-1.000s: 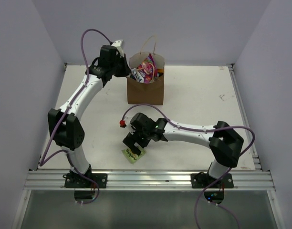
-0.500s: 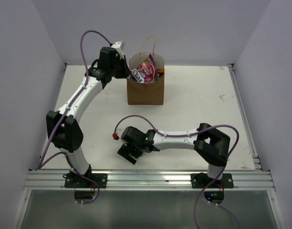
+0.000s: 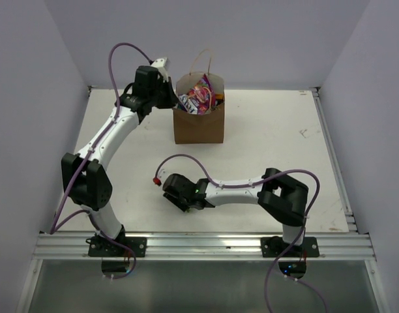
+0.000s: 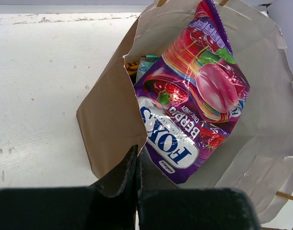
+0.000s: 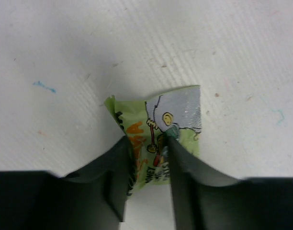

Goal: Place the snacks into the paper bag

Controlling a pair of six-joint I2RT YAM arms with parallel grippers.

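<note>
The brown paper bag [image 3: 199, 127] stands upright at the back of the table, with a purple candy packet [image 3: 201, 96] sticking out of its mouth. My left gripper [image 3: 168, 98] is at the bag's left rim. In the left wrist view its fingers [image 4: 138, 151] are shut, pinching the bag's wall [image 4: 108, 124] beside the purple packet [image 4: 194, 96], and a teal packet [image 4: 145, 64] peeks out behind. My right gripper [image 3: 180, 201] is low on the table near the front. In its wrist view the jaws [image 5: 149, 143] squeeze the small green packet [image 5: 177, 112], which buckles between them.
An aluminium rail [image 3: 206, 244] runs along the table's near edge and another rail [image 3: 333, 156] along the right side. Plain walls close in the left, back and right. A red connector [image 3: 158, 182] sticks out from the right wrist.
The right arm has folded in and dropped lower over the green packet, hiding it from above. Its jaws have gone from wide open to narrow around the packet. The left arm has barely moved.
</note>
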